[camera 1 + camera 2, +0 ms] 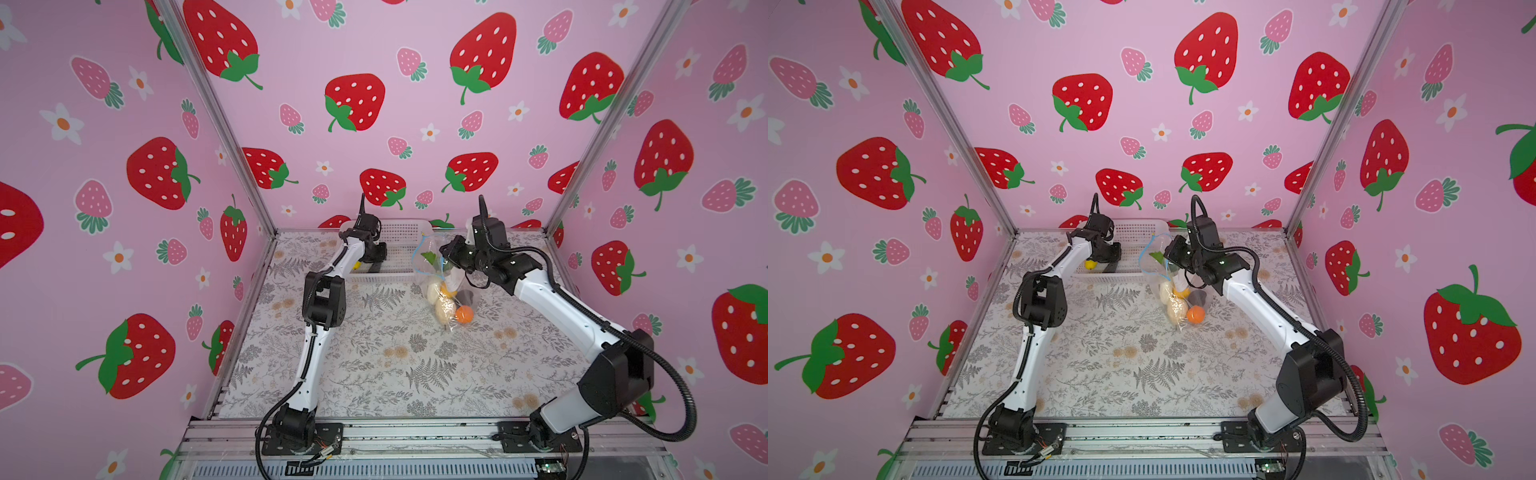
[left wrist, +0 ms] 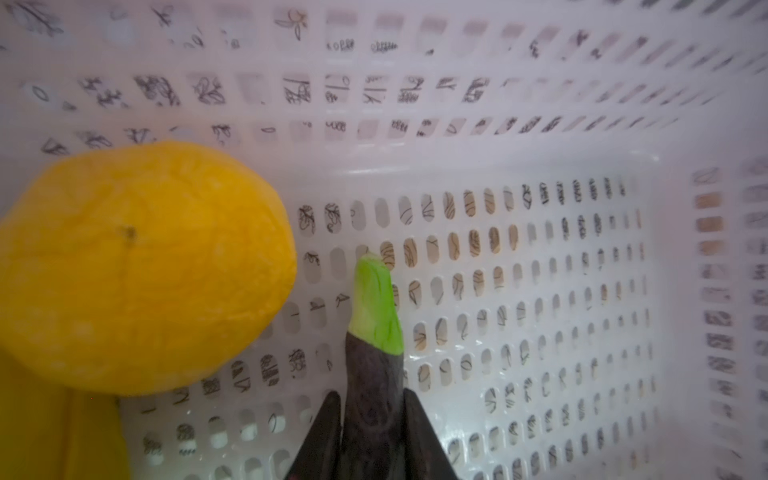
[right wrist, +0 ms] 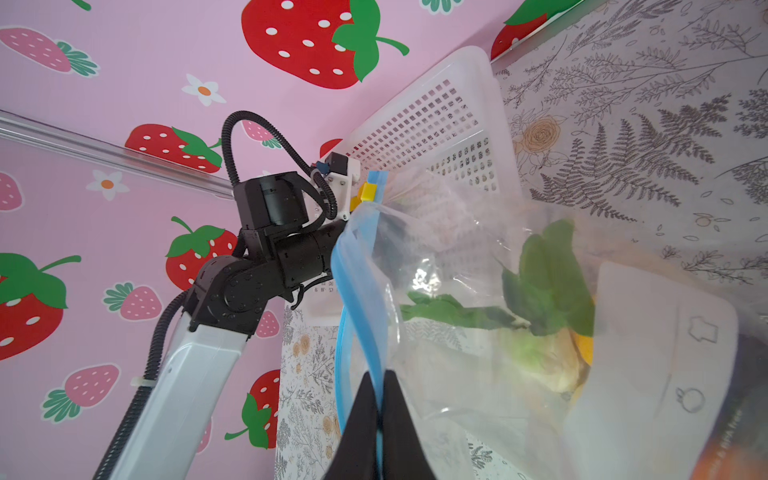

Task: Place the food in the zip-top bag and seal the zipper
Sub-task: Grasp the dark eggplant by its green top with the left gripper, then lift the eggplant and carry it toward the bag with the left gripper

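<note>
My left gripper (image 2: 372, 415) reaches down inside the white mesh basket (image 1: 401, 232) and is shut on a dark purple piece of food (image 2: 374, 374) with a light-green tip. A round yellow-orange fruit (image 2: 137, 266) lies beside it in the basket. My right gripper (image 3: 379, 399) is shut on the light-blue zipper (image 3: 357, 291) of the clear zip-top bag (image 1: 451, 286) and holds its mouth up beside the basket. The yellow slider (image 3: 368, 192) sits at the strip's far end. Inside the bag lie green leaves (image 3: 548, 282), a beige ball (image 1: 444, 309) and an orange (image 1: 464, 313).
The basket stands at the back of the floral-patterned table (image 1: 395, 365), against the pink strawberry wall. The bag's bottom rests on the table just in front of the basket's right end. The bag carries a white label (image 3: 656, 353).
</note>
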`<action>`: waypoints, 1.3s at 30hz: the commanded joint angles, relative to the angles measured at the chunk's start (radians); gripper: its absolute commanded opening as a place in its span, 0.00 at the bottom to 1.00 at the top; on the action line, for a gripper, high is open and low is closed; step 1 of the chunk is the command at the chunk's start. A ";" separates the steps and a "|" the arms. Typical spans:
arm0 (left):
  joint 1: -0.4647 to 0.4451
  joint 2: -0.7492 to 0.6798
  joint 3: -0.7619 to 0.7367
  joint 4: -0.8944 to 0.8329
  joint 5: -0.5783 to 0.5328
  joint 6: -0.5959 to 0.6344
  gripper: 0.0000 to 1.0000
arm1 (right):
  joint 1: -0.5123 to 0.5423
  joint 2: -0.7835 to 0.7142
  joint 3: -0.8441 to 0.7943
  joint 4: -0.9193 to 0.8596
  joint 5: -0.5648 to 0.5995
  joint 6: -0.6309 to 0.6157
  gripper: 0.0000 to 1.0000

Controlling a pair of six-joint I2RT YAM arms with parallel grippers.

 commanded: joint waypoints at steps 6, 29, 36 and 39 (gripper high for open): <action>0.005 -0.154 -0.102 0.080 0.074 -0.099 0.16 | 0.005 -0.040 -0.049 0.039 -0.009 0.018 0.07; -0.161 -0.914 -0.905 0.695 -0.375 -0.567 0.00 | 0.022 -0.051 -0.011 0.003 0.016 0.024 0.07; -0.286 -1.023 -1.022 0.835 -0.511 -0.603 0.00 | 0.042 -0.055 -0.010 0.001 0.040 0.035 0.07; -0.345 -1.043 -1.050 0.888 -0.579 -0.562 0.00 | 0.047 -0.052 0.002 -0.003 0.045 0.037 0.07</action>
